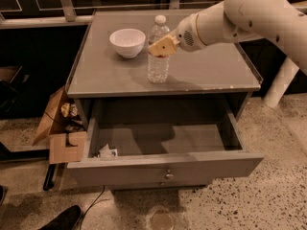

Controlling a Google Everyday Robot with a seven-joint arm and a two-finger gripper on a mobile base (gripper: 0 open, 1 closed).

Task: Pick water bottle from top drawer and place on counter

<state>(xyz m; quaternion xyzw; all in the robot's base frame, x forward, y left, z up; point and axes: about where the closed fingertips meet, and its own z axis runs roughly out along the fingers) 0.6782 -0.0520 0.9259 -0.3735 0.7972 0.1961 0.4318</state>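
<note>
The water bottle (158,66), clear with a white cap, stands upright on the counter (201,71) near its middle, right of the white bowl. My gripper (161,46) reaches in from the right on the white arm and sits at the bottle's upper body, right against it. The top drawer (165,169) is pulled fully open below the counter's front edge. Its front panel with the small knob faces me.
A white bowl (127,42) stands on the counter left of the bottle. A crumpled bit of paper (107,152) lies in the drawer's front left corner. An open cardboard box (60,128) sits on the floor left of the cabinet. A white post (280,83) stands at the right.
</note>
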